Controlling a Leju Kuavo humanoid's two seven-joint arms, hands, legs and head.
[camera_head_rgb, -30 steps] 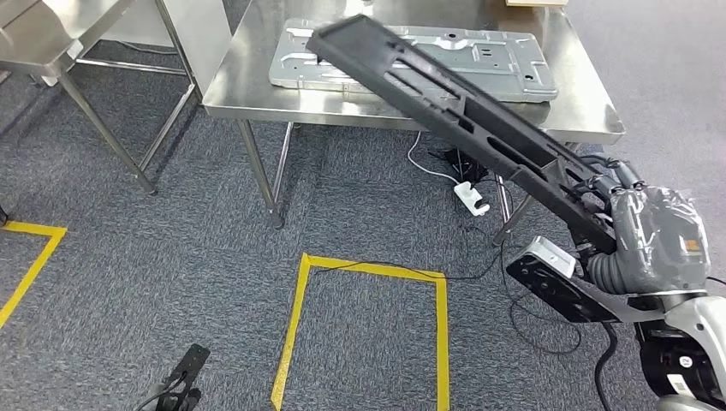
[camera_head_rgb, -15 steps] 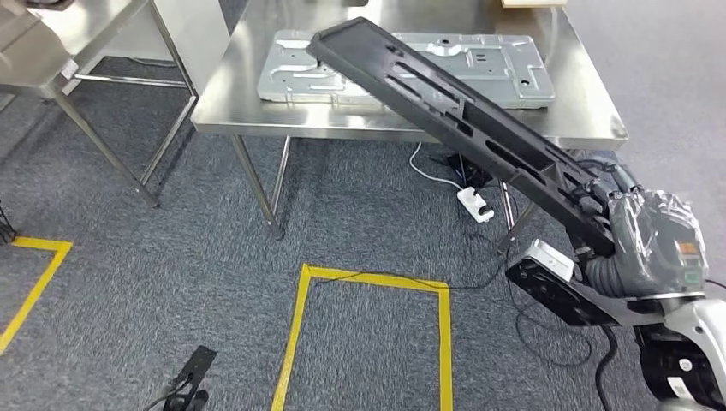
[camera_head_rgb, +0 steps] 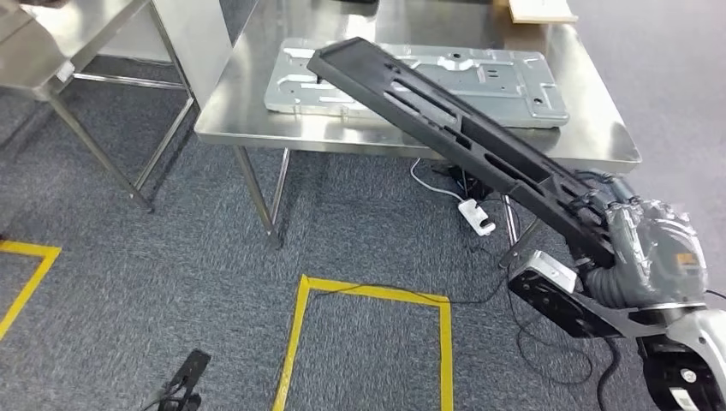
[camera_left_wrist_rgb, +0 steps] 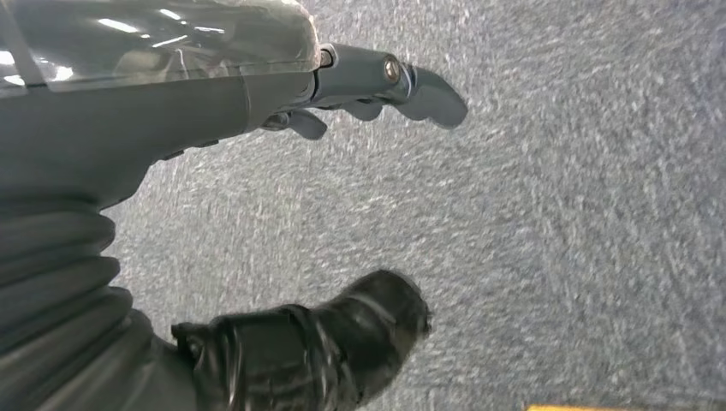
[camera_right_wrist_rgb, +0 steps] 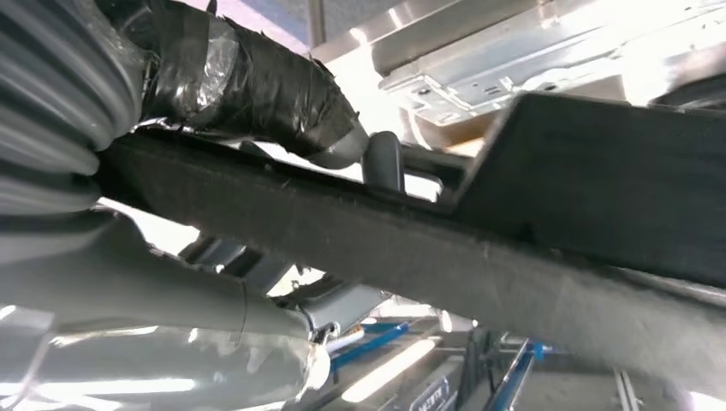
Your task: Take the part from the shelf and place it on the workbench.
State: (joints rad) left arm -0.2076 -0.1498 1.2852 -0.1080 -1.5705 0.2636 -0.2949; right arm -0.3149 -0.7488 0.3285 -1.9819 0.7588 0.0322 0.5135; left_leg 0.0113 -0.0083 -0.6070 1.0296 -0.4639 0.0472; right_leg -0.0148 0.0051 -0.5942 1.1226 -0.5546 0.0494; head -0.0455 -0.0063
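One long black part (camera_head_rgb: pixel 445 128) is grasped in my right hand (camera_head_rgb: pixel 638 244), tilted over the surface (camera_head_rgb: pixel 591 128). Left hand (camera_left_wrist_rgb: pixel 257 86) hangs released. Next, I judge, lower it flat.

The right hand (camera_right_wrist_rgb: pixel 257 111) grips a long black part (camera_right_wrist_rgb: pixel 479 231), its tape-wrapped thumb on one side and a dark finger curled over the part's edge. Beyond the part, a silver metal plate (camera_right_wrist_rgb: pixel 514 60) lies on the tabletop (camera_right_wrist_rgb: pixel 428 38).
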